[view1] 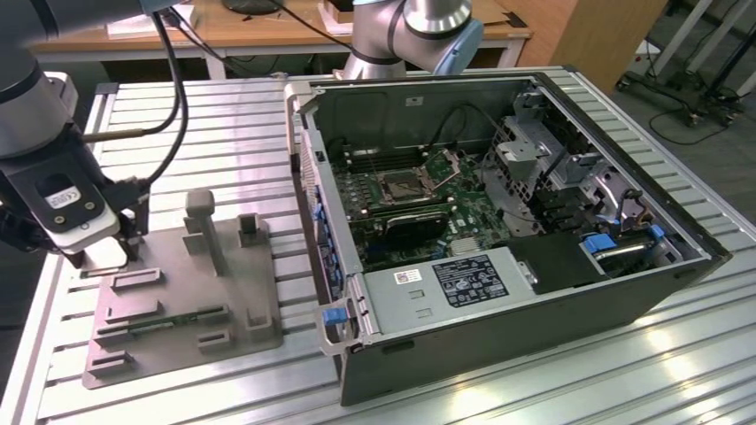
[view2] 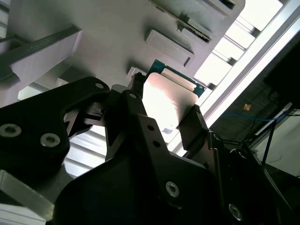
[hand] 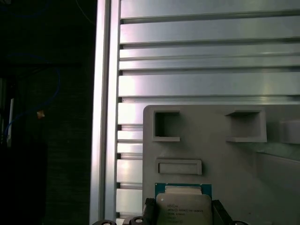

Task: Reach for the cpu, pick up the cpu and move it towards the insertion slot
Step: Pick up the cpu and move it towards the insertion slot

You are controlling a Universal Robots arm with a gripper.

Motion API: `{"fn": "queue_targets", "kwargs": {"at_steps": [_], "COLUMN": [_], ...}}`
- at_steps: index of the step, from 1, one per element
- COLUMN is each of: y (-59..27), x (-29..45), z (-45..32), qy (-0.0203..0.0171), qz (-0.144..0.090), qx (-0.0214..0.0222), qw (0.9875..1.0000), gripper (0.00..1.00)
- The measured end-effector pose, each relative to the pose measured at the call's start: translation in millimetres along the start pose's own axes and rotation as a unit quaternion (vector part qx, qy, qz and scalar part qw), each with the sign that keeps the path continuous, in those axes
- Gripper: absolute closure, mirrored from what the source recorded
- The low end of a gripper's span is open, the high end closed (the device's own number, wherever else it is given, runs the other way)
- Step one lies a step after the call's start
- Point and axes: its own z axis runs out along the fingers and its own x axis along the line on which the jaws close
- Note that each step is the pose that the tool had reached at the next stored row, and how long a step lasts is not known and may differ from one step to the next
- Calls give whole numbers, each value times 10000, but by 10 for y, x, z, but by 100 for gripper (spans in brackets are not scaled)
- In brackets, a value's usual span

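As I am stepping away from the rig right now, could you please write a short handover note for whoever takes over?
The claw is closed on the cpu, gripping two opposite edges, in both wrist views.
The cpu is at an edge of the grey tray; lifted or not, I cannot tell.
The insertion slot sits in the open computer case, to the exterior view's right of the tray.
Done: reach and grasp.
Left: getting the cpu to the slot.
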Motion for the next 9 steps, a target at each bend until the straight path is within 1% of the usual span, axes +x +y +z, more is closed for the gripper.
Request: {"fn": "queue_targets", "kwargs": {"at_steps": [9], "y": [3], "x": [0], "z": [-61], "qy": [-1], "qz": [0], "qx": [0], "qw": [10000], "gripper": [46]}}
